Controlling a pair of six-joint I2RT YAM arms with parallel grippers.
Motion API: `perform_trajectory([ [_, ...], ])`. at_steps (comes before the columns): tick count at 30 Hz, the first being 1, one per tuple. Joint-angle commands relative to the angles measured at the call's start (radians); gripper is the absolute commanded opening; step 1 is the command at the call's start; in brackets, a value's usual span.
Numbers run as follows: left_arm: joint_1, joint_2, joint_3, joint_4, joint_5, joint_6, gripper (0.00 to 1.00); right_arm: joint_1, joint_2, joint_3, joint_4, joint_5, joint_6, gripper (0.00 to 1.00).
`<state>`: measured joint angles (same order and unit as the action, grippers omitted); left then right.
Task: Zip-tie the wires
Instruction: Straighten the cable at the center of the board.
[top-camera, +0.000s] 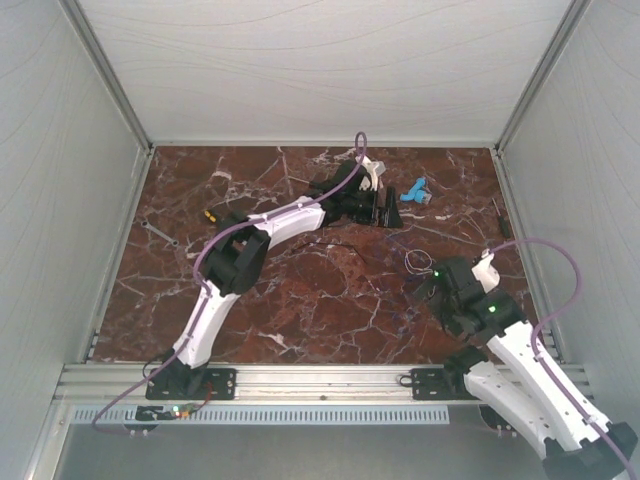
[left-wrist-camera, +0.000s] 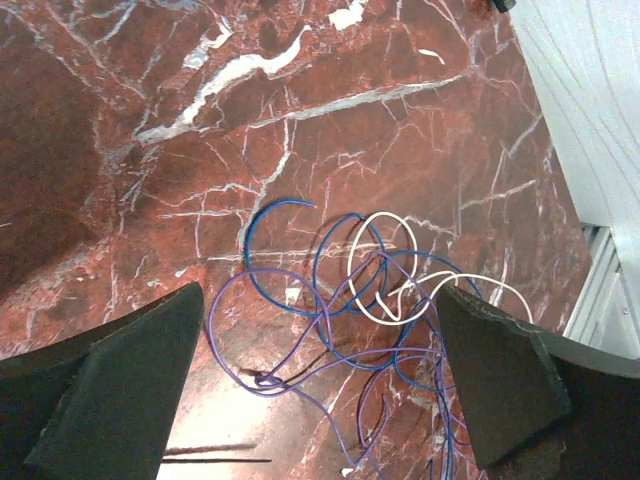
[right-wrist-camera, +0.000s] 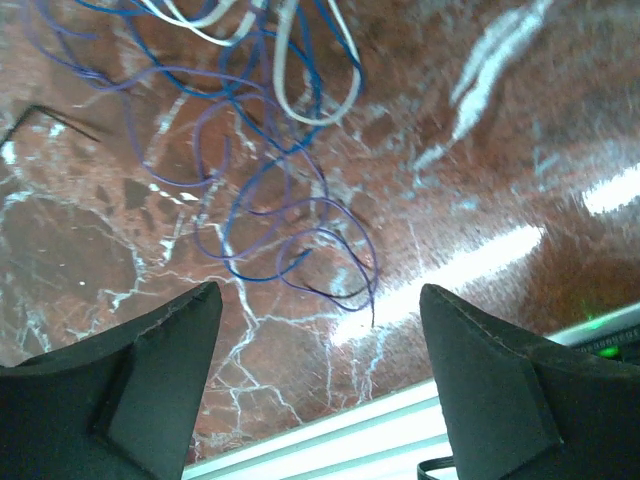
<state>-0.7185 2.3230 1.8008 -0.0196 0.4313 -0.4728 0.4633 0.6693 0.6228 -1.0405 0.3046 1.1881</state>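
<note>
Black padded fingers (left-wrist-camera: 120, 400), 2 pairs | left gripper (left-wrist-camera: 315, 385) wide apart, empty | right gripper (right-wrist-camera: 320, 370) likewise | 1 tangle of thin blue-purple wires (left-wrist-camera: 345, 300) plus 1 white loop (left-wrist-camera: 386, 215), flat on red marble tabletop (top-camera: 300, 300) beside right gripper | strand count unclear

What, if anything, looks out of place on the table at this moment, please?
The wires sprawl in a loose tangle of loops on the marble table, ungathered, with no tie visible around them. The left fingers and right fingers stand open, holding nothing.
</note>
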Motion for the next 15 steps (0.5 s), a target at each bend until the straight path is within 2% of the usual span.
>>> perform_trajectory([
  [1,-0.004,-0.098,0.047,-0.026,-0.071,0.072,1.00,-0.005,-0.029,0.065,0.083,0.080,-0.116,0.80],
  [5,-0.003,-0.177,0.025,-0.070,-0.172,0.133,1.00,-0.004,-0.039,0.092,0.184,0.066,-0.263,0.84],
  [10,0.005,-0.310,-0.068,-0.117,-0.338,0.177,1.00,-0.006,-0.076,0.085,0.372,-0.026,-0.428,0.84],
  [15,0.033,-0.472,-0.272,-0.123,-0.486,0.160,1.00,-0.004,-0.088,0.040,0.517,-0.124,-0.517,0.84],
])
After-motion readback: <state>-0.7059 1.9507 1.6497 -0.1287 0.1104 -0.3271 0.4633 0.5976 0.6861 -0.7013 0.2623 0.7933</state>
